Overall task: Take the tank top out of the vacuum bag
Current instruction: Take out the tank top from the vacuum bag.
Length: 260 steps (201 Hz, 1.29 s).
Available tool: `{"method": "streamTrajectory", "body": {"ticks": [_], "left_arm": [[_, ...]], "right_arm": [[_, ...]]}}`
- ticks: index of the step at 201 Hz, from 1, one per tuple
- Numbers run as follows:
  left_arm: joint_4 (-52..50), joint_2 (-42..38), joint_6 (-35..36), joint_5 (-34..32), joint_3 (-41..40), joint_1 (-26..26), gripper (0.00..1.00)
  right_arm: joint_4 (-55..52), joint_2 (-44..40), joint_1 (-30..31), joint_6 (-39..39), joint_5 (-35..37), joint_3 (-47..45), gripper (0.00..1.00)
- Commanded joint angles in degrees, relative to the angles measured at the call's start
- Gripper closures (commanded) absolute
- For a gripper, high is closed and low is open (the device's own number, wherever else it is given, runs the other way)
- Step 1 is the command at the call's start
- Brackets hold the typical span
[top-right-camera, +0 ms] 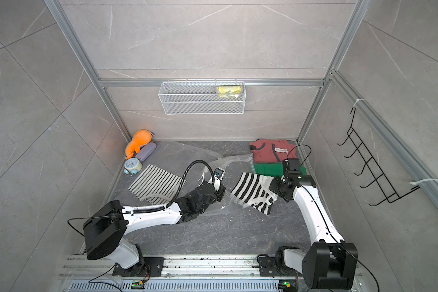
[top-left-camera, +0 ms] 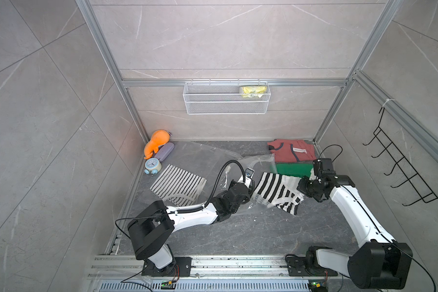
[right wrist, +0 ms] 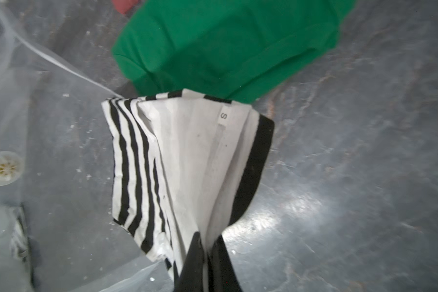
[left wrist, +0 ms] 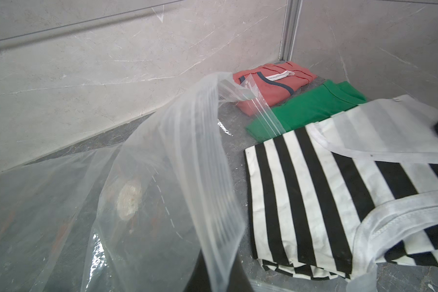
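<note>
The tank top [top-left-camera: 276, 192] [top-right-camera: 253, 192] has broad black and white stripes and white trim. It hangs from my right gripper at the mouth of the vacuum bag [top-left-camera: 200, 156] [top-right-camera: 182, 156], a large clear crinkly sheet spread to its left. My right gripper [top-left-camera: 301, 187] [right wrist: 208, 265] is shut on a bunched edge of the tank top [right wrist: 187, 164]. My left gripper [top-left-camera: 249, 183] [left wrist: 219, 275] is shut on the bag's zip-seal strip [left wrist: 187, 164] and holds it raised. The round white valve [right wrist: 1, 168] shows through the plastic.
A folded green shirt [top-left-camera: 292, 170] and a red one [top-left-camera: 291, 151] lie in the back right corner. A thin-striped garment [top-left-camera: 177, 184] lies left, under the plastic. Orange plush [top-left-camera: 156, 141], purple case [top-left-camera: 165, 151] and clock [top-left-camera: 152, 165] fill the back left. A wire basket [top-left-camera: 225, 97] hangs behind.
</note>
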Motion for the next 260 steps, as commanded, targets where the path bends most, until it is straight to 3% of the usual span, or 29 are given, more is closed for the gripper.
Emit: {"method": "streamTrajectory", "body": {"ticks": [1,44,115,153,193,260], "left_arm": [[2.83,0.21,1.86,-2.63,1.43,0.64,1.00],[3.50,-0.57,1.94,-2.93,1.01,0.63,1.00],[3.45,-0.89,1.69,-3.69,1.35,0.64,1.00],[2.97,0.43,1.27,-3.11,3.12,0.56,1.00],[2.71,-0.01,1.55,-3.42,3.28,0.54,1.00],[2.64,0.05,1.50,-4.48,3.21,0.48,1.00]], "right_arm": [[-7.03,-1.75,-1.93,-3.97,9.47,2.52,1.00],[-6.59,4.55,-3.19,-6.08,14.30,4.97,1.00],[-8.19,12.51,-2.75,-3.33,32.45,7.40,1.00],[-8.42,16.25,-2.23,-1.45,38.01,8.83,1.00],[-7.22,19.63,-2.08,-0.99,37.64,9.89,1.00],[-5.07,18.16,-2.03,-1.47,36.40,10.80,1.00]]}}
